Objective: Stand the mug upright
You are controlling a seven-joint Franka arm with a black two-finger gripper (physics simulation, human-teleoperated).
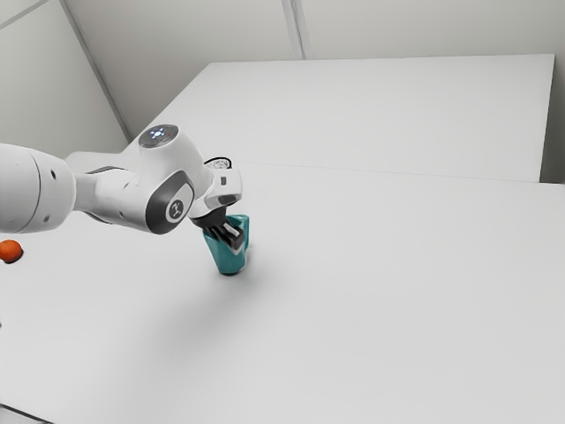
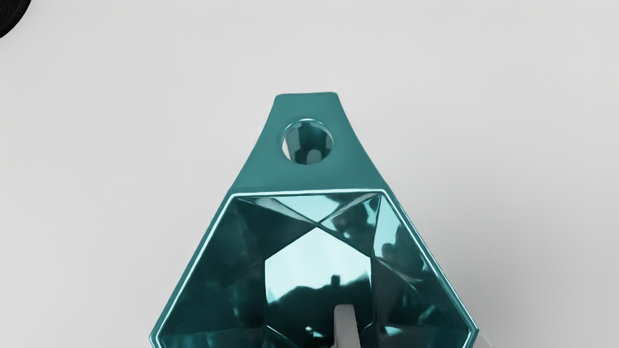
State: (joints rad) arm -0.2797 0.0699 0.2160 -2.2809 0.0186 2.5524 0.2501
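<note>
Your mug (image 1: 228, 260) stands upright on the white table (image 1: 380, 291), a little to the exterior view's left of the middle. Its opening faces up and its narrower base is down at the table, with a soft shadow around it. Your arm (image 1: 124, 196) comes in from the exterior view's left, and your gripper (image 1: 234, 238) is tilted down into the mug's mouth. You have the fingers apart, astride the mug's wall: in the wrist view, one finger (image 2: 345, 326) reaches inside over the mug's floor, and a sliver of the other shows just outside the rim. You can see a gap between the inner finger and the rim; the pictures show you no clamp on the wall from both sides. The wrist view also gives you the six-sided floor and the handle (image 2: 256, 164), which has a round hole through it and sticks out from one side of the rim.

Over at the exterior view's left edge, you have a small orange ball (image 1: 11, 251) on the table, well apart from the mug. Farther back, a round item with a dark rim (image 1: 220, 159) is partly hidden behind your arm.
</note>
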